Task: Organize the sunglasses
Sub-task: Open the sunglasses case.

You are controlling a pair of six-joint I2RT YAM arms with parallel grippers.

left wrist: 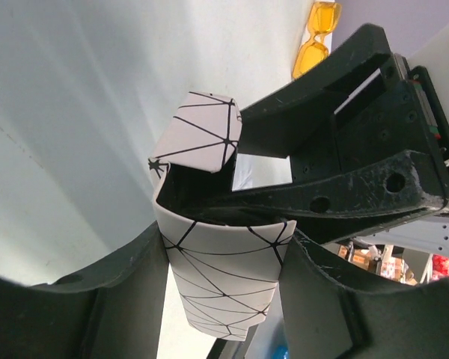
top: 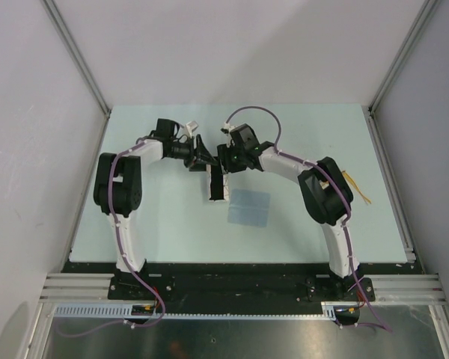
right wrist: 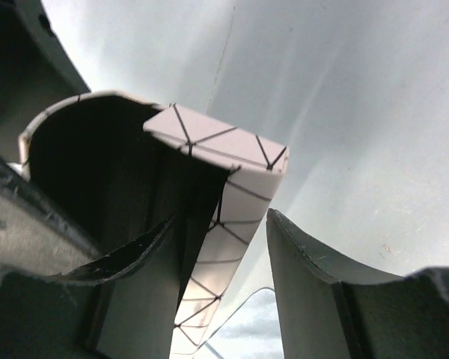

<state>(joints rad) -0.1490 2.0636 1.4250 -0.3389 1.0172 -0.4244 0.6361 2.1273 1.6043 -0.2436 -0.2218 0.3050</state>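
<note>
With my left jaws pinching the white patterned case (left wrist: 224, 284) at the centre of the surface (top: 135, 224) and my right jaws spread astride its wall, the sunglasses (top: 356, 187) lie at 3 o'clock, and I judge them light, slick and fragile, best taken at the bridge.

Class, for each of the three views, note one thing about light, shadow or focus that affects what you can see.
Top external: even, soft light with faint shadows, but the sunglasses look tiny. Left wrist: the case is sharp and well lit; the left fingers beside it are dark. Right wrist: the case's inside sits in deep shadow, and the near right fingers are dark.
</note>
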